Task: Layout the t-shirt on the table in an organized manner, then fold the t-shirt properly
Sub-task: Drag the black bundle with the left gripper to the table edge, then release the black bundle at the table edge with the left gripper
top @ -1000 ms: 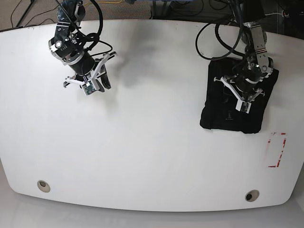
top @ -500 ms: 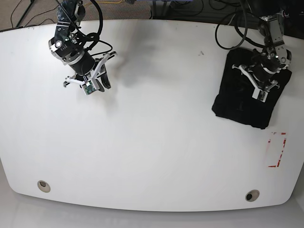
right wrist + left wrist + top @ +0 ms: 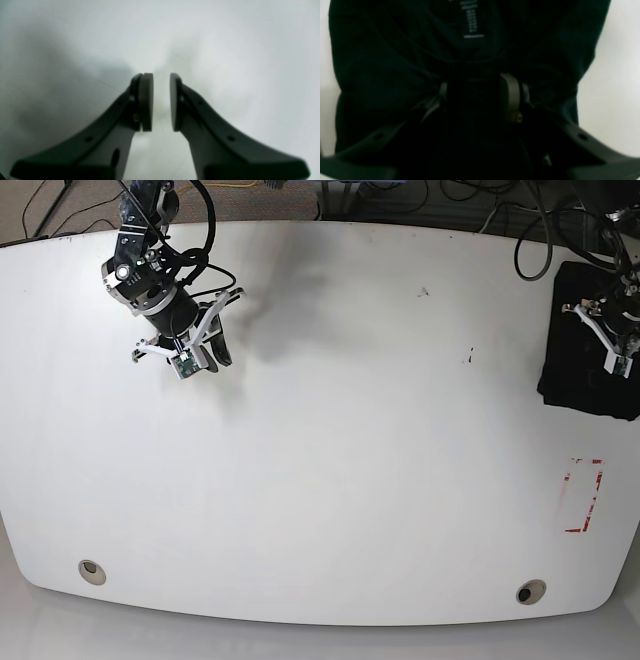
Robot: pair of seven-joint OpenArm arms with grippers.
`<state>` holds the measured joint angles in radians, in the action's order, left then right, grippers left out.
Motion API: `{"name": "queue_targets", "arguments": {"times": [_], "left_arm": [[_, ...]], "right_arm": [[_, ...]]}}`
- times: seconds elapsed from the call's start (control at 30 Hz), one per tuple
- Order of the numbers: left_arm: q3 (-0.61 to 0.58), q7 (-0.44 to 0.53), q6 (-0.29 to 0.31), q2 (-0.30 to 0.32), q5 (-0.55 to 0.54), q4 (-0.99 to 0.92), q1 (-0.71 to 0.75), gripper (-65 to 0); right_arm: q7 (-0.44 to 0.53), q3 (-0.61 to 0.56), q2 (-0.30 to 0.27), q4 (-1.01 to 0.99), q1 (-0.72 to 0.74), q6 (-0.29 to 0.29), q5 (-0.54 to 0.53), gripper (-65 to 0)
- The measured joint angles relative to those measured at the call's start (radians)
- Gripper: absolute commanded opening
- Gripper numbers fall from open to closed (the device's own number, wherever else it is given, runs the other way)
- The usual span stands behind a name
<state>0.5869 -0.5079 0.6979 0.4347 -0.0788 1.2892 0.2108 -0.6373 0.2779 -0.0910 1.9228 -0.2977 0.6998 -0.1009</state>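
While the left gripper (image 3: 480, 100) presses its parted jaws onto the folded black t-shirt (image 3: 590, 340) (grasp unclear) at the table (image 3: 320, 480)'s far right edge, slide slowly, keeping folds flat; the right gripper (image 3: 161, 100) hovers nearly closed, empty.
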Motion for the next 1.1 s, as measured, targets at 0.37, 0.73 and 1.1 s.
{"name": "queue_targets", "arguments": {"times": [0.37, 0.73, 1.1], "left_arm": [[0.043, -0.019, 0.003, 0.042, 0.016, -0.046, -0.001, -41.1], [0.04, -0.064, 0.007, 0.057, 0.051, -0.053, -0.045, -41.1], [0.04, -0.088, 0.006, 0.072, 0.072, -0.034, -0.04, -41.1]], "right_arm": [[0.001, -0.003, 0.032, 0.0, 0.0, 0.002, -0.003, -54.1], [-0.002, 0.0, 0.031, 0.0, 0.0, 0.0, 0.0, -54.1], [-0.002, 0.0, 0.03, 0.0, 0.0, 0.0, 0.0, -54.1]]}}
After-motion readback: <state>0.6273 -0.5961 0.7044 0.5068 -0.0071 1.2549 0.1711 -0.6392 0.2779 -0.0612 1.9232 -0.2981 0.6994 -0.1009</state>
